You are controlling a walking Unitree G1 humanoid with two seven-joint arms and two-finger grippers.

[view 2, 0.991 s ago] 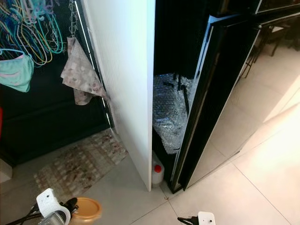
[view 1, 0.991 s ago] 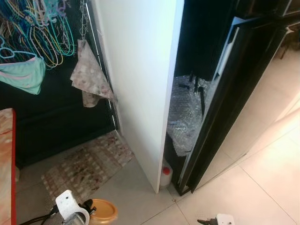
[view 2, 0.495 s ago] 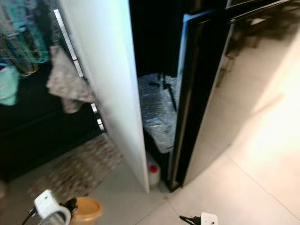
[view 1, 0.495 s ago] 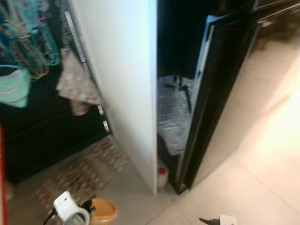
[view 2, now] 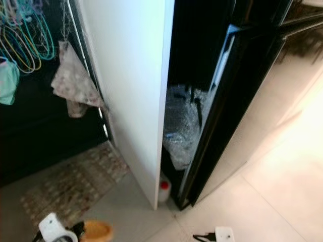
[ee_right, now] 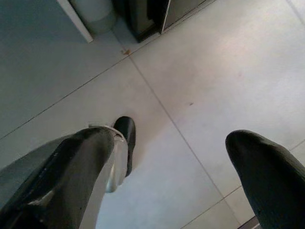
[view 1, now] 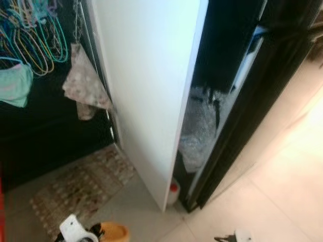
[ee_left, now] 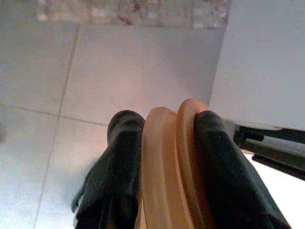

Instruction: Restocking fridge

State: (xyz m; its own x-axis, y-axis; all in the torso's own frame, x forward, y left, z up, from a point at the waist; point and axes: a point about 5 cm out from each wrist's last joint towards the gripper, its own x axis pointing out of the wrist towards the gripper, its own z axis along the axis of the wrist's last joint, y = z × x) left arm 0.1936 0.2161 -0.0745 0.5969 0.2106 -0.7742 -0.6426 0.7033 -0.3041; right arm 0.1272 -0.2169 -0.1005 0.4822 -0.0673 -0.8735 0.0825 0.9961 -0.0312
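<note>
We see the left gripper (ee_left: 164,157) pinching an orange lid-like container (ee_left: 171,167), frame bottom left | right gripper (ee_right: 176,162) spread over floor tiles (ee_right: 200,71) | fridge door (view 1: 151,85) ajar, centre.

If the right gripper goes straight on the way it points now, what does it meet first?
Most likely the tiled floor. The right gripper is open with nothing between its fingers, and bare tile lies ahead; the white panel's foot lies further off.

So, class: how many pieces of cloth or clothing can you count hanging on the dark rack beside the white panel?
2. A patterned cloth hangs right beside the white panel, and a mint-green garment hangs further left under the coloured hangers. More may be cut off beyond the frame.
</note>
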